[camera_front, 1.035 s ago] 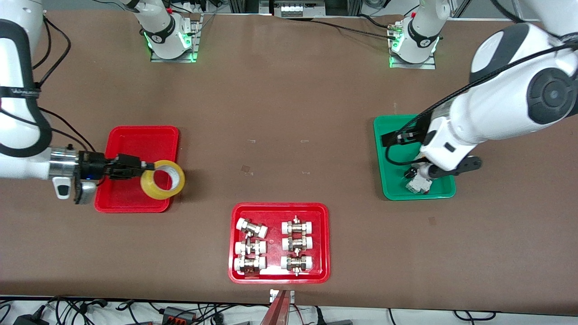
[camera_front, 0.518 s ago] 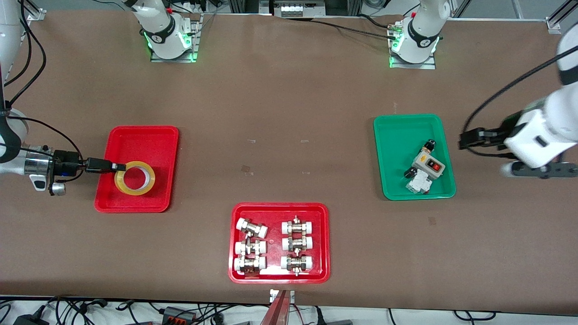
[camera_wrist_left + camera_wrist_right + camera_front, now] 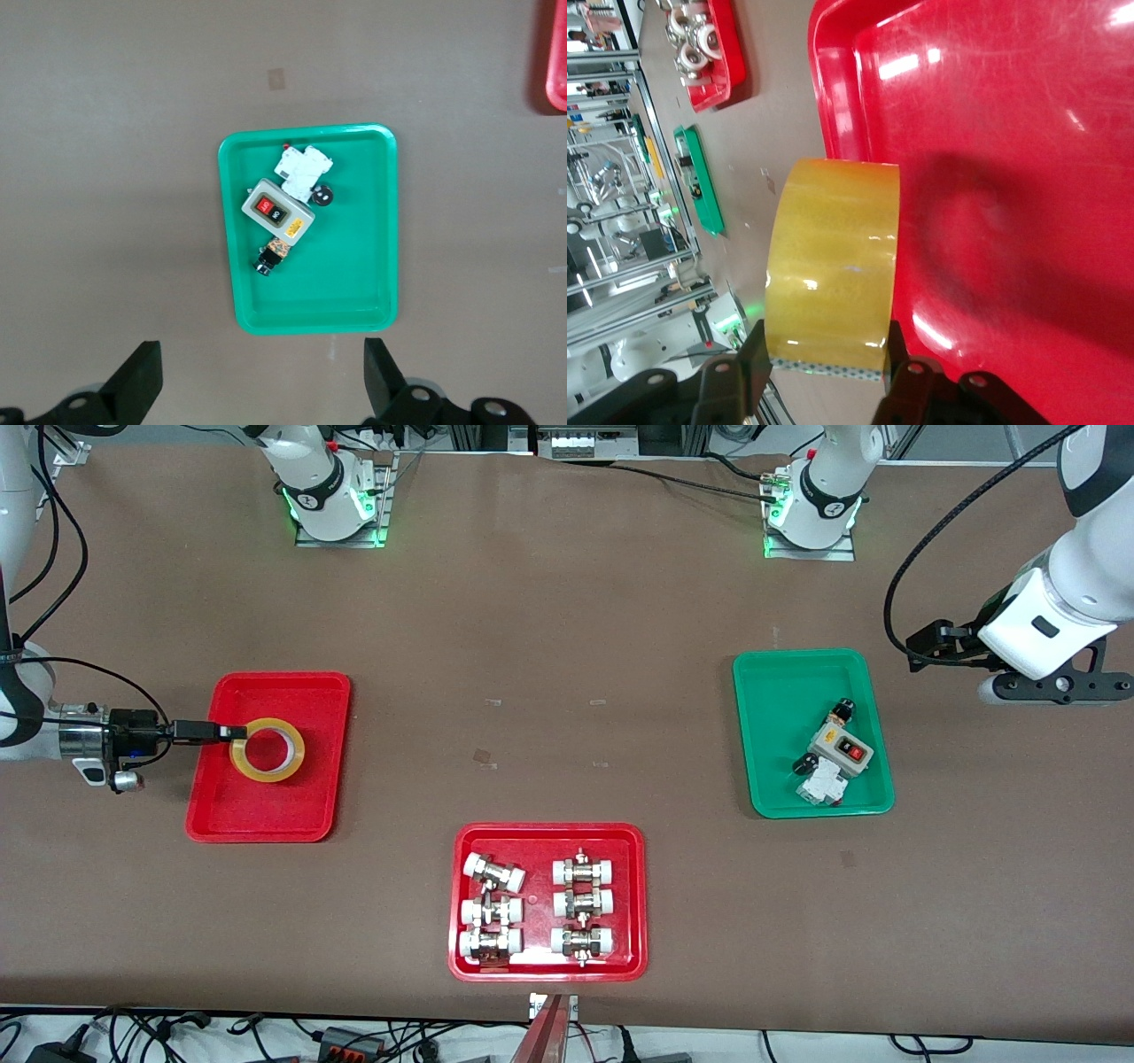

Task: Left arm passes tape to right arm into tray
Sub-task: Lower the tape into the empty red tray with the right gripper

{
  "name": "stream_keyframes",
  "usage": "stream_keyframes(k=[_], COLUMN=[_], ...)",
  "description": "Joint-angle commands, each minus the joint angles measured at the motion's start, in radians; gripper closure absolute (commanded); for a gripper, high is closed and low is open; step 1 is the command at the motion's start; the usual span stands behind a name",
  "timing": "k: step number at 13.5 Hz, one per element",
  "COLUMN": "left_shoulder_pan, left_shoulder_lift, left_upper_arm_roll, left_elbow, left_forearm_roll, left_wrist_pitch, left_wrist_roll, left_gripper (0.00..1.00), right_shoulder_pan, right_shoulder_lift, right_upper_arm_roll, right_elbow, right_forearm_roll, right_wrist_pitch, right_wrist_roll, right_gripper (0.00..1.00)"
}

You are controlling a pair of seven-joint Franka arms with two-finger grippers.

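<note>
by then the tape [image 3: 267,749] was held above the tray [image 3: 292,691], its wall pinched by the right gripper [image 3: 232,733]; only release was judged left. the left gripper [image 3: 263,382] was held spread above the green tray [image 3: 354,292], waiting.

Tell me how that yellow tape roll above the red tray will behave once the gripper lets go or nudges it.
The tape is held above the tray, ring face up, so it will drop, then probably stay put rather than roll. Its glossy side looks slippery; a nudge from the right gripper would likely slide it. With a hollow core, it is probably light, yet stiff.
</note>
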Motion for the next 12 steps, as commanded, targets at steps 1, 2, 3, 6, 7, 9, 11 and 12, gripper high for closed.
stream_keyframes(k=[1, 2, 3, 6, 7, 9, 11, 12], left_shoulder_pan=[-0.113, -0.119, -0.119, -0.119, -0.119, -0.115, -0.111, -0.110], left_shoulder_lift=[-0.034, -0.036, -0.036, -0.030, -0.030, -0.027, -0.027, -0.025], left_upper_arm_roll=[0.140, 0.136, 0.127, 0.102, 0.102, 0.104, 0.102, 0.104], left_elbow=[-0.035, -0.028, -0.024, 0.005, 0.007, 0.007, 0.005, 0.007], left_forearm_roll=[-0.038, -0.038, -0.037, -0.032, -0.031, -0.032, -0.035, -0.035], left_wrist_pitch=[0.027, 0.024, 0.021, 0.001, 0.001, -0.001, -0.001, -0.001], left_wrist_roll=[0.028, 0.028, 0.028, 0.026, 0.028, 0.030, 0.030, 0.028], left_gripper=[0.00, 0.00, 0.00, 0.00, 0.00, 0.00, 0.00, 0.00], right_shoulder_pan=[-0.025, -0.027, -0.031, -0.034, -0.036, -0.037, -0.033, -0.028], right_shoulder_lift=[0.017, 0.023, 0.030, 0.063, 0.066, 0.065, 0.065, 0.063], right_upper_arm_roll=[0.019, 0.019, 0.019, 0.019, 0.019, 0.019, 0.019, 0.021], right_elbow=[0.006, 0.008, 0.008, 0.009, 0.011, 0.011, 0.016, 0.017], right_forearm_roll=[-0.021, -0.021, -0.021, -0.012, -0.010, -0.010, -0.016, -0.022], right_wrist_pitch=[-0.020, -0.021, -0.023, -0.025, -0.021, -0.023, -0.011, 0.000], right_wrist_roll=[-0.077, -0.084, -0.085, -0.119, -0.120, -0.120, -0.120, -0.120], right_gripper=[0.84, 0.84, 0.84, 0.83, 0.83, 0.78, 0.00, 0.00])
